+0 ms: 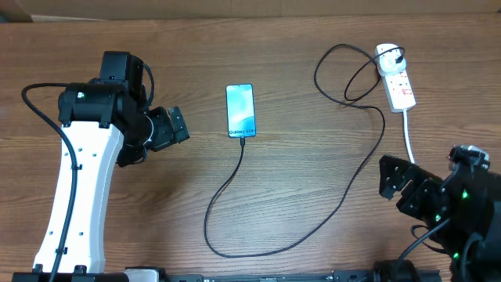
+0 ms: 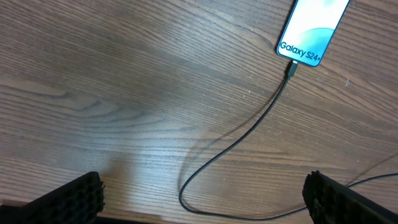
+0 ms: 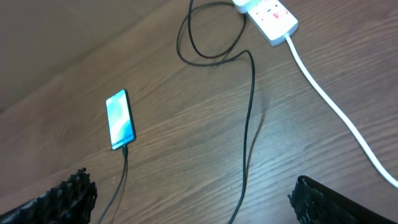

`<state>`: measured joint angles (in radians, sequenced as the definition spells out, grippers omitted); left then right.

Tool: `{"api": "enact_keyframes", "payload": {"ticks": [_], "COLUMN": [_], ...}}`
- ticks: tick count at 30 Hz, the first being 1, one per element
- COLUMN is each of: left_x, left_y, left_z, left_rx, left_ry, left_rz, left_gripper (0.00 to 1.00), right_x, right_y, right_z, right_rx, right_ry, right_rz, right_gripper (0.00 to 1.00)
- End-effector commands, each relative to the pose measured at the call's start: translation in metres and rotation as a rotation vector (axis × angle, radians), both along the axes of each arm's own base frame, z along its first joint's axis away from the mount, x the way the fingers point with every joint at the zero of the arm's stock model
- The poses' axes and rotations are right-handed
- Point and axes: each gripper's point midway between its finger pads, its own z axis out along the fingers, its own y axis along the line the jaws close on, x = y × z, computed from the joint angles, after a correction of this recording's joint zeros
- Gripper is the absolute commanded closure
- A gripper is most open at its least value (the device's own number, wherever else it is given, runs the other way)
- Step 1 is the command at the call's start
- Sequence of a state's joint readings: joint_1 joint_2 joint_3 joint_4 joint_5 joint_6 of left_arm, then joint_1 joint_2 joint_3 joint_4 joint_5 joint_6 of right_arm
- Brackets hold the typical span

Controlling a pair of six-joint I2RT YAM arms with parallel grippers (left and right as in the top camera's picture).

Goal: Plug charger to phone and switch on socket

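Closest to the lens, the left arm (image 1: 78, 196) is rising up tall and white over the left side of the wooden surface (image 1: 297, 102). The left gripper (image 1: 182, 125) is hanging wide open, holding nothing, and pointing toward the phone (image 1: 240, 110), which is lying flat near the middle of the surface with its blue screen facing up. In the left wrist view, the two dark fingers (image 2: 68, 202) are sitting far apart at the bottom corners, with only bare wood and cable between them.

The charger (image 3: 252, 93) is trailing away from the phone's near edge, and its small connector tip is sitting right against that edge. The thin black cable is then sweeping in a big loop across the surface and curling up to the socket (image 1: 398, 82) at the far right. Its black plug is sitting in the far end of that white strip. Which way the switch is sitting, I cannot tell from here.

The thick white cord (image 1: 408, 133) is running from the socket toward the right arm. The right gripper (image 1: 391, 182) is hovering high on the right, jaws spread wide and gripping nothing, well apart from the phone and the socket.
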<state>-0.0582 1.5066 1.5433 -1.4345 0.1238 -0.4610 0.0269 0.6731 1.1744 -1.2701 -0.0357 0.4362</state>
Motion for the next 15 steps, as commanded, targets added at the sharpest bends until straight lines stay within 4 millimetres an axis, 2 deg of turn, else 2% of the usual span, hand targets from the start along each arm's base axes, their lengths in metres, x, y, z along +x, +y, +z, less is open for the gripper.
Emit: {"api": "enact_keyframes", "payload": {"ticks": [1,6,10,15], "left_x": [0.000,0.000,0.000,0.000], "left_y": [0.001,0.001,0.001,0.001], "left_z": [-0.003,-0.003,-0.003,-0.003], "left_rx": [0.000,0.000,0.000,0.000], "left_ry": [0.004,0.004,0.004,0.004], "left_rz": [-0.014,-0.014,-0.014,-0.014], "left_gripper": [0.01,0.01,0.00,0.00], "right_x": [-0.001,0.006,0.017,0.028], "right_y": [-0.001,0.001,0.008,0.008], "right_z": [-0.013,-0.044,-0.058,-0.070], "right_rx": [-0.042,-0.057,-0.103,-0.135], "right_ry": [-0.075,-0.208,-0.366,-0.519], "right_rz": [0.029,0.046,0.118,0.120], "right_gripper": [0.00,0.00,0.00,0.00]}}
